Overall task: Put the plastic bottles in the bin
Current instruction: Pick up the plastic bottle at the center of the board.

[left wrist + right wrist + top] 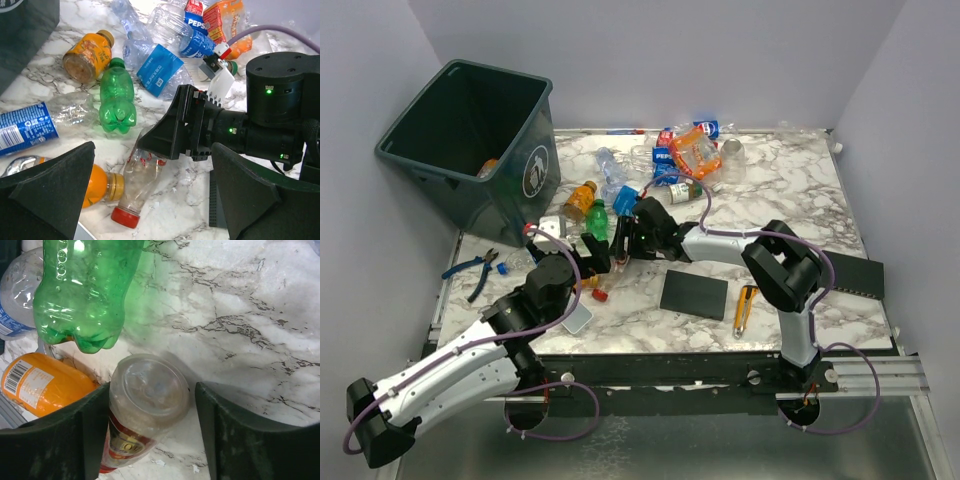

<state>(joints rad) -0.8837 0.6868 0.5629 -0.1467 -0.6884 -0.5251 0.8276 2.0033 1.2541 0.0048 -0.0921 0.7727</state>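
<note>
A crushed clear bottle with a red label and red cap [145, 410] lies on the marble table between my right gripper's [151, 390] open fingers. The left finger touches it and the right finger stands apart. In the left wrist view the same bottle [135, 187] lies between my left gripper's [152, 165] wide-open fingers, its upper end under the right gripper [175, 130]. A green bottle [116, 97], orange bottles [90, 52] and blue-labelled bottles [160, 67] lie close by. More bottles are piled at the back [690, 150]. The dark bin [470, 140] stands at the far left.
A black flat square pad [693, 295] and a yellow utility knife [745, 308] lie near the front. Blue-handled pliers [475, 270] lie at the left edge. A dark flat panel [850, 275] sits at the right edge. The left gripper is well above the right one.
</note>
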